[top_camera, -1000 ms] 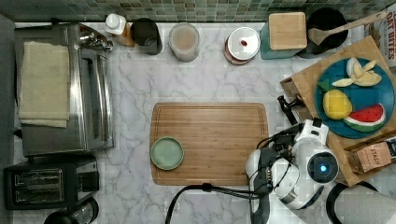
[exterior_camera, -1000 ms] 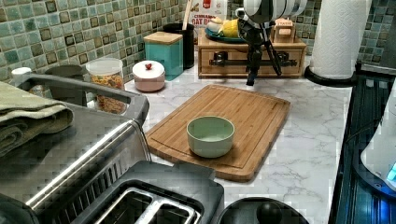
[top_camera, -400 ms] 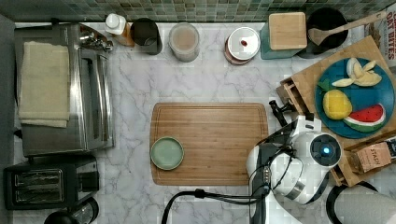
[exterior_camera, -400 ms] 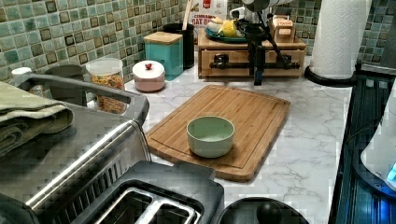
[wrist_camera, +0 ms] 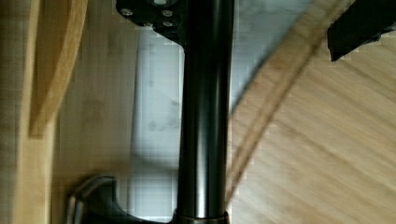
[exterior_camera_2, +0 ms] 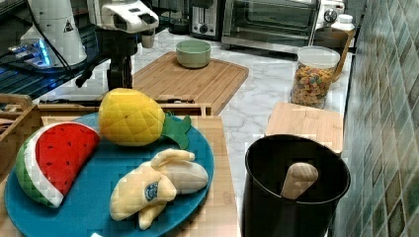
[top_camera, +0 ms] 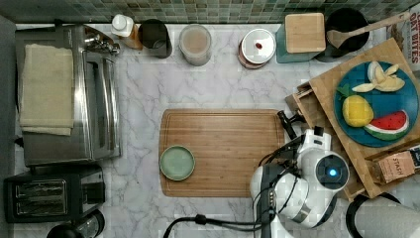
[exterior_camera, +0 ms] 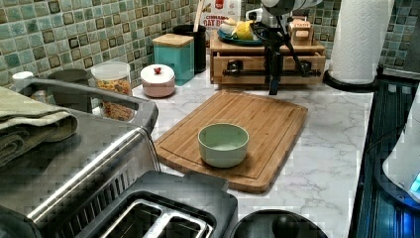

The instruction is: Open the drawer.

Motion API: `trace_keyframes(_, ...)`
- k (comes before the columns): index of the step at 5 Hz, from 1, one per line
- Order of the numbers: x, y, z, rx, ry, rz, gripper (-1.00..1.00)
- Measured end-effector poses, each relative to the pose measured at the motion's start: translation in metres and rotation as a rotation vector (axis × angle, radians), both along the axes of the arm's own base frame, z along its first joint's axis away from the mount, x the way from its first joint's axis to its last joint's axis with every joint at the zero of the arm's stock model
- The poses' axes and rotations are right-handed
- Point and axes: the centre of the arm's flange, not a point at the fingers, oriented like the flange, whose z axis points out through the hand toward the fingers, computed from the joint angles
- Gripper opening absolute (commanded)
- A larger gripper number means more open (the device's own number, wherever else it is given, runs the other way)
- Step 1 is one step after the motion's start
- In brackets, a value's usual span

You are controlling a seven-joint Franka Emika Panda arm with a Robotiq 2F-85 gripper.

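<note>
Nearest in the left view, shows a black two-slot toaster [exterior_camera: 163, 218], then a brushed-steel toaster oven [exterior_camera: 74, 163] with a folded beige towel [exterior_camera: 29, 119] on top. Further in, finds a round pale-green ceramic bowl [exterior_camera: 223, 144] standing on a flat bamboo cutting board with a groove [exterior_camera: 247, 124], all on a white veined marble counter [exterior_camera: 322, 148].

At the board's far edge, reaches straight down with the white Franka arm [top_camera: 307, 188], a blue light glowing on one joint and black cables looping beside it. Holds the black gripper [exterior_camera: 274, 82] vertical, tips low near the counter, right at the long black bar handle [exterior_camera: 247, 73]. In the wrist view, has that smooth round bar running between the jaws: jaws apart, one fingertip [wrist_camera: 359, 23] clear of the bar, not clamped.

Just behind, places the wide shallow light-wood drawer [exterior_camera: 247, 60] in its wooden case, with its front edge showing beyond the wooden top in the top view.

On that top, carries a round blue plate [exterior_camera_2: 89, 197] of soft toy fruit: yellow pineapple [exterior_camera_2: 131, 116], red watermelon slice [exterior_camera_2: 59, 158], peeled banana [exterior_camera_2: 158, 187]. Beside the plate, reads "STASH" on a small brown box [top_camera: 396, 168]; at the green tiled wall, "OAT BITES" on a carton [top_camera: 403, 29]. Farthest, lines up a teal canister with a wooden lid [exterior_camera: 173, 59], a black utensil pot [exterior_camera: 195, 44] and a white paper-towel roll [exterior_camera: 361, 39].
</note>
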Motion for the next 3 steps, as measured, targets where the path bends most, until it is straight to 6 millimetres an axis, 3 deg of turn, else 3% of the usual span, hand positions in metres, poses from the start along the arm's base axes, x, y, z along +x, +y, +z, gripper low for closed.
trace_keyframes(3,-0.048,0.113,0.005,0.067,0.047,-0.012,1.00)
